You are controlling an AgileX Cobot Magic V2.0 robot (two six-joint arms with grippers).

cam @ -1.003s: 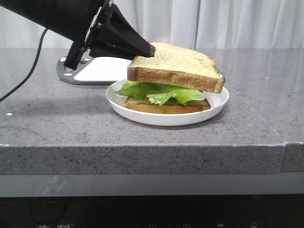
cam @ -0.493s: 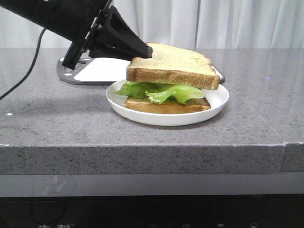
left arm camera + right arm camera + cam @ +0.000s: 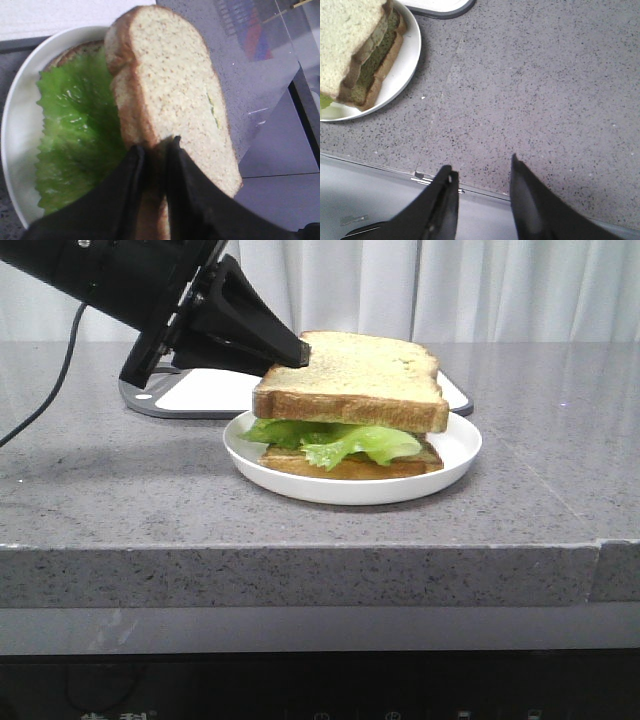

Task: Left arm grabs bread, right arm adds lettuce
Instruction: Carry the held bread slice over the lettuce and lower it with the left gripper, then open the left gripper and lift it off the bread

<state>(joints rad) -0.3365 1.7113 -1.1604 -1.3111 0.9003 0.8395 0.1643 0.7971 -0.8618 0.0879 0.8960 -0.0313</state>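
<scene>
a: we count two slices, one lettuce layer, one plate.
b: yes. our left gripper is clamped on the bread, over the lettuce. our right gripper has fingers apart, empty.

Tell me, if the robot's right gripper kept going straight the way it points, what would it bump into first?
Probably just the grey table. The right gripper is open and empty, pointing over bare stone. The white plate with the bread sits off to one side of its path, so it would likely miss them.
</scene>
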